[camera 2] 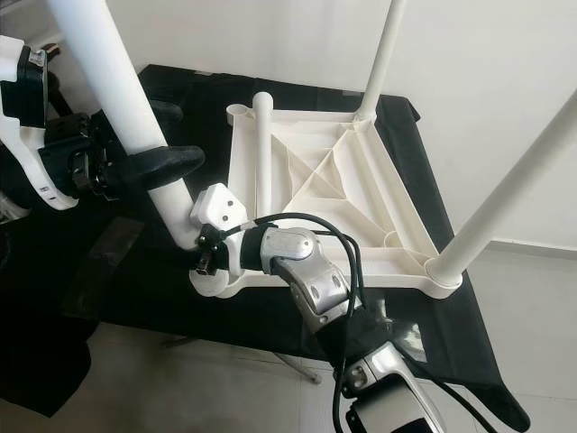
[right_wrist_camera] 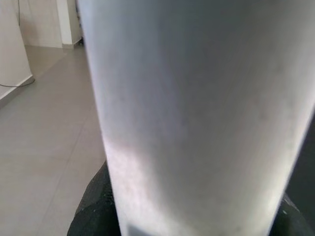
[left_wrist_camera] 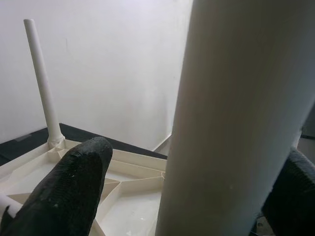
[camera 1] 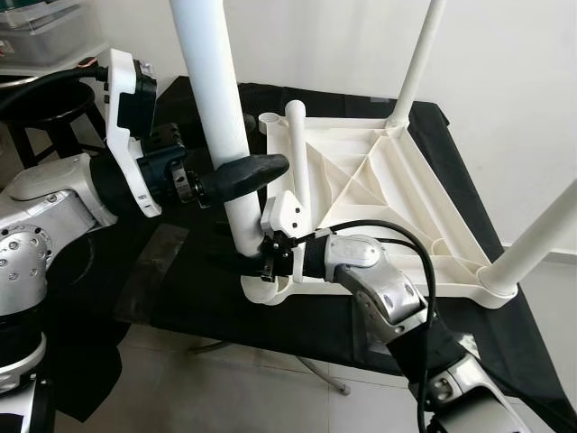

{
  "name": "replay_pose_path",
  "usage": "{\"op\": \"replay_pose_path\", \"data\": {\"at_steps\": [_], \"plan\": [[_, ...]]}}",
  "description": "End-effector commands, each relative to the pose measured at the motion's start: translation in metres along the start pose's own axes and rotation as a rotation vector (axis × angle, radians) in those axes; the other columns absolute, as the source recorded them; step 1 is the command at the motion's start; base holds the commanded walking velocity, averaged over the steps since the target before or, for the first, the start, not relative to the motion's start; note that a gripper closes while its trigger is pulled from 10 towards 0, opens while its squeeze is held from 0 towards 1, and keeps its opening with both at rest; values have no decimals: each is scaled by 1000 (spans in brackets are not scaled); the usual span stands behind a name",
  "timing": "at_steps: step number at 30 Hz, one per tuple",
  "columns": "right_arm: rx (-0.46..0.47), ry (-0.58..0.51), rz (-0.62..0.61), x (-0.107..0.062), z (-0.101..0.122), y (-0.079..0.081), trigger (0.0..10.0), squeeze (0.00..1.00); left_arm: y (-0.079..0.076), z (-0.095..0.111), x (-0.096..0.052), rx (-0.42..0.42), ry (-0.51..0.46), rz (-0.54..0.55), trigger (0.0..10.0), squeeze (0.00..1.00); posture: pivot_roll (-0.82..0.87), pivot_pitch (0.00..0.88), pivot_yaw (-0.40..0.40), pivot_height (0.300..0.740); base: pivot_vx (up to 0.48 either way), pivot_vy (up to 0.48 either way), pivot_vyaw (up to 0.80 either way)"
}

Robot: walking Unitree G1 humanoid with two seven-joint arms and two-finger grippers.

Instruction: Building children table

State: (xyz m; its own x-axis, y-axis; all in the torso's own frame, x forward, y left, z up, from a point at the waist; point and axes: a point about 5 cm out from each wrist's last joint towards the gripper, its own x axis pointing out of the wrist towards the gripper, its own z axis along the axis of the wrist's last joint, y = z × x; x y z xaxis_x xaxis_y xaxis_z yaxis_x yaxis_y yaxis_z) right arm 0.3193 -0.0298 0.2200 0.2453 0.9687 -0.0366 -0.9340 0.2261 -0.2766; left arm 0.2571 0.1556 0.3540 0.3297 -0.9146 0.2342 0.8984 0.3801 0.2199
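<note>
A white plastic table top (camera 1: 397,180) lies upside down on a black-covered surface (camera 1: 451,135). Two white legs stand in its sockets, one at the far corner (camera 1: 416,63) and one at the near right corner (camera 1: 541,239). A third leg (camera 1: 216,108) stands tilted over the near left corner socket (camera 1: 261,290). My left gripper (camera 1: 236,171) is open around this leg at mid height, with its fingers (left_wrist_camera: 64,191) on either side of it. My right gripper (camera 1: 268,254) is shut on the same leg (right_wrist_camera: 197,113) just above the socket. A loose fourth leg (camera 1: 299,153) lies on the table top.
A black stool (camera 1: 54,104) stands at the far left, with a clear plastic box (camera 1: 36,27) behind it. A white wall runs close behind the table. Pale tiled floor (camera 1: 252,388) shows below the near edge of the black surface.
</note>
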Motion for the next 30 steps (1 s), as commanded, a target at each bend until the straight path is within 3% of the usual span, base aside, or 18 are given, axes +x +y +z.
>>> {"op": "replay_pose_path", "data": {"at_steps": [1,6,12,13,17,18,23,25,26,27,30], "plan": [[58,47,-1,-2,-16,2,10000,0,-2,1,-4,8,11,4,10000,0,11,124,-48,740,0,0,0],[128,-34,-42,-5,-8,-6,10000,0,5,-1,-9,15,-17,84,10000,0,5,118,-43,740,0,0,0],[139,-48,-52,-6,-7,-8,10000,0,6,-2,-10,15,-23,105,10000,0,5,118,-43,740,0,0,0],[157,-81,-64,-8,-3,-12,10000,0,10,-1,-15,22,-40,153,10000,0,6,117,-40,740,0,0,0],[203,-218,-99,-17,18,-25,10000,0,33,15,-47,35,-172,420,10000,0,4,117,-41,740,0,0,0],[203,-218,-99,-17,18,-25,10000,0,33,15,-47,35,-172,420,10000,0,4,117,-41,740,0,0,0],[225,-295,-109,-23,31,-32,10000,0,49,25,-80,-4,-307,640,10000,0,5,120,-43,740,0,0,0],[229,-326,-120,-26,36,-36,10000,0,57,19,-108,-46,-371,811,10000,0,5,121,-44,740,0,0,0],[229,-326,-120,-26,36,-36,10000,0,57,19,-108,-46,-371,811,10000,0,5,121,-44,740,0,0,0],[232,-342,-128,-27,39,-38,10000,0,59,9,-126,-72,-385,929,10000,0,5,124,-47,740,0,0,0],[233,-351,-133,-29,42,-40,10000,0,57,-7,-138,-90,-349,1019,10000,0,6,129,-51,740,0,0,0]]}}
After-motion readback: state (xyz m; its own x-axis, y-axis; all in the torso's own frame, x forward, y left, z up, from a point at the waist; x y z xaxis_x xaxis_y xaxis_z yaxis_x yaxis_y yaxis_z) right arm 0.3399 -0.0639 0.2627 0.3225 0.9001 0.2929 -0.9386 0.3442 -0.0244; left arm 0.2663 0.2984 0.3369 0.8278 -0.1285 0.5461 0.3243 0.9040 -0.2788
